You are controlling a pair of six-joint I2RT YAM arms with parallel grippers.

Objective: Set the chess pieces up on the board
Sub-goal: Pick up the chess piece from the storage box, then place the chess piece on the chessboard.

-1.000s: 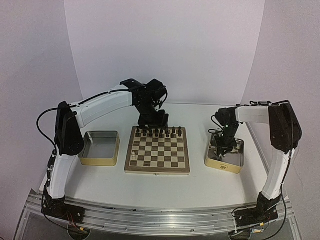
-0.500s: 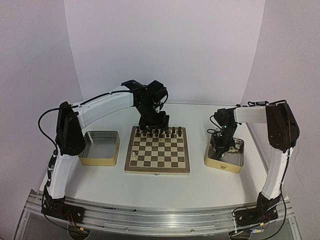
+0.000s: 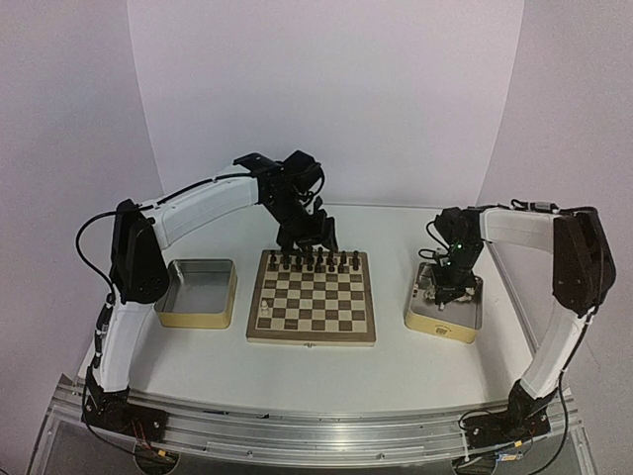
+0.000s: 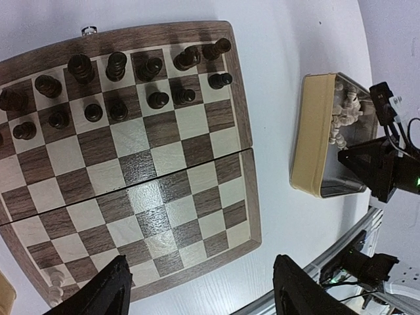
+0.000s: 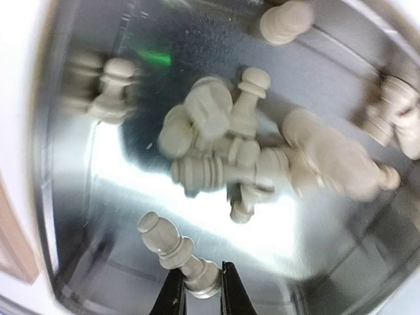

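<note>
The right gripper (image 5: pixel 199 292) is clamped on the foot of one small cream-white chess piece (image 5: pixel 176 252), which leans tilted low inside the rectangular silver metal tin with yellowish sides (image 5: pixel 111 203), near a heap of loose cream-white figures (image 5: pixel 223 151). Held so near its base, it could pivot or slip free on the lift, or drag a neighbour along. The left gripper (image 4: pixel 207 298) hangs spread and empty above the square wooden checkered chessboard (image 4: pixel 151 177), whose far rows carry dark brown-black pieces (image 4: pixel 118 85).

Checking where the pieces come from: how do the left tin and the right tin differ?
The left tin shows bare metal inside; the right tin holds cream chess pieces. The right gripper reaches into the right tin; nothing reaches into the left tin. Both are rectangular, yellowish-sided.
</note>
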